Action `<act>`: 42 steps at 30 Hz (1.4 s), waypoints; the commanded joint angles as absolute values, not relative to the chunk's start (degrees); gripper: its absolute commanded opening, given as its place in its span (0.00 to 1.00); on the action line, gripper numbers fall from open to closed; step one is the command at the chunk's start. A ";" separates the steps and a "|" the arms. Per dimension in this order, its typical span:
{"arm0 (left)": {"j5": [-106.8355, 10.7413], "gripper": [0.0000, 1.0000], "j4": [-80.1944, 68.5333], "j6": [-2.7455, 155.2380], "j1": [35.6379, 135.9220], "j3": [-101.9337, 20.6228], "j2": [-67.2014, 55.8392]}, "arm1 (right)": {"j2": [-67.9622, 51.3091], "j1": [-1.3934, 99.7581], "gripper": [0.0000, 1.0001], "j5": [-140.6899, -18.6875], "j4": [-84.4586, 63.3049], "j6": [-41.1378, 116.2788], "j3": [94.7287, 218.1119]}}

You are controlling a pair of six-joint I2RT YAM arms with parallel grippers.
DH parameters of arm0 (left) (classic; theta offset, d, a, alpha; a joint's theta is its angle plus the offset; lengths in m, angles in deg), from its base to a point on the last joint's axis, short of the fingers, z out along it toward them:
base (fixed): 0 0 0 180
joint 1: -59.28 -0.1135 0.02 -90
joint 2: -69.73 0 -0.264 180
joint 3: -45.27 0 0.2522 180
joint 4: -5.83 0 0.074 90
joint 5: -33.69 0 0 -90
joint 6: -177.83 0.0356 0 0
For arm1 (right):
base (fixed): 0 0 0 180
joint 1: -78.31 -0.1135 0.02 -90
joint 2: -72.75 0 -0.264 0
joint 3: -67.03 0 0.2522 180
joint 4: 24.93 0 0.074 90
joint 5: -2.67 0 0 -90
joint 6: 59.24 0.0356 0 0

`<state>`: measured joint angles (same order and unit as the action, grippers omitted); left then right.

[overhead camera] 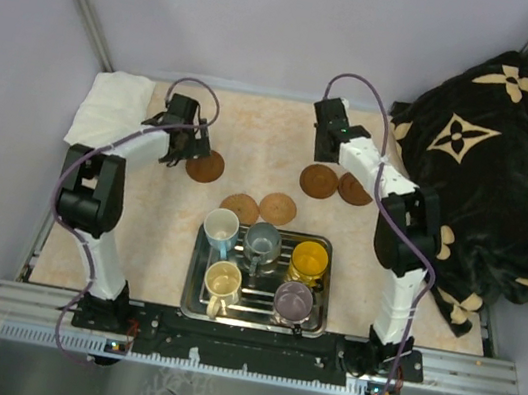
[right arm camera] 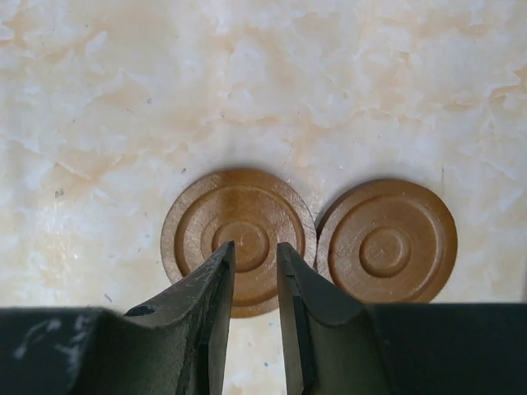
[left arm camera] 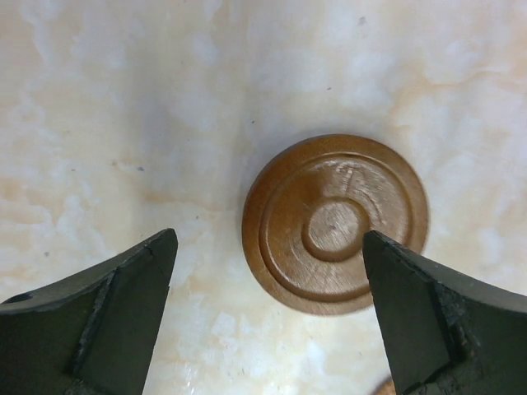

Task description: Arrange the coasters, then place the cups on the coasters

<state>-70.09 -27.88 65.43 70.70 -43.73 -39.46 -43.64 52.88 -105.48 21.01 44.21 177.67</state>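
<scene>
Five thin round brown coasters (overhead camera: pixel 240 208) lie flat on the marbled beige worktop (overhead camera: pixel 276 124). One is at far left, two sit edge to edge at far right, and two are at centre, just beyond the rectangular steel tray (overhead camera: pixel 325 269). The tray holds the five small handled mugs (overhead camera: pixel 309 261).

The left fingers (left arm camera: pixel 115 313) stand wide apart above the far-left coaster (left arm camera: pixel 335 224), holding nothing. The right fingers (right arm camera: pixel 198 321) are almost together and empty, over the left disc of the right pair (right arm camera: pixel 239 206).

Each disc is probably light and stiff. Lying flush, it offers only its rim: tip one edge up, then pinch across the thickness.
</scene>
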 commanded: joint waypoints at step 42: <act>-48.01 0.04 -20.17 75.37 87.89 -30.14 -28.74 | -32.44 39.71 0.22 -94.08 13.51 47.30 155.20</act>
